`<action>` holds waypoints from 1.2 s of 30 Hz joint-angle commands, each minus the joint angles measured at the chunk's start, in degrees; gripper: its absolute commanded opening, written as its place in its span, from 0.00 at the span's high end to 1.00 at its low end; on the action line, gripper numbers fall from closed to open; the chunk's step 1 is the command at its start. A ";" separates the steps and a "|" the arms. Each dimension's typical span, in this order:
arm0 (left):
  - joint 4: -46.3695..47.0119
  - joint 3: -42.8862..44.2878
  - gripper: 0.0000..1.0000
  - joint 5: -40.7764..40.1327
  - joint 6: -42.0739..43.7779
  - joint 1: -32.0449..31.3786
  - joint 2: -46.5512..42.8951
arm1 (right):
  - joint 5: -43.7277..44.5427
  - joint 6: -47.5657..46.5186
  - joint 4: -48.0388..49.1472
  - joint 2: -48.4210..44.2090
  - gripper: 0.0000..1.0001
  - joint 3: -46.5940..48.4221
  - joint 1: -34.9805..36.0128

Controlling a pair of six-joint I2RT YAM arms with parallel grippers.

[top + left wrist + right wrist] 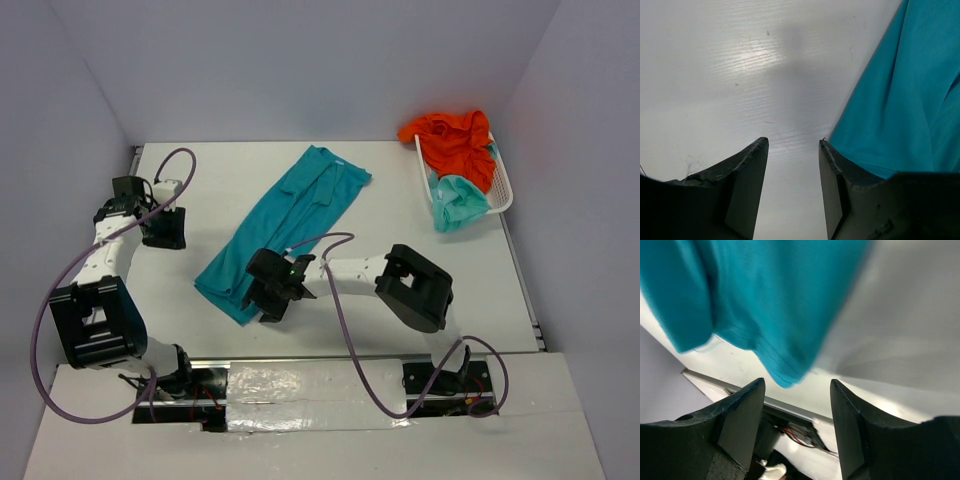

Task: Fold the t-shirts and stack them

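A teal blue t-shirt [285, 225] lies folded lengthwise in a long strip, running diagonally across the middle of the table. My left gripper [165, 228] hangs to its left, open over bare table [740, 75], with the shirt's edge [905, 100] just off its right finger. My right gripper [268, 295] hovers at the strip's near end, also open; the shirt's hemmed corner [785, 372] sits just above the gap, not between the fingers. The orange t-shirt [455, 140] and the mint-aqua t-shirt [460, 205] are crumpled in the basket.
A white mesh basket [503, 180] stands at the back right, by the right wall. The table's near edge and the arm bases with cables [800, 432] lie just beyond the right gripper.
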 commanded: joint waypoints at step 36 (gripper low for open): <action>-25.71 0.64 0.50 26.55 94.88 -38.86 -5.31 | -8.73 -29.97 11.82 -33.02 1.00 -50.65 -17.14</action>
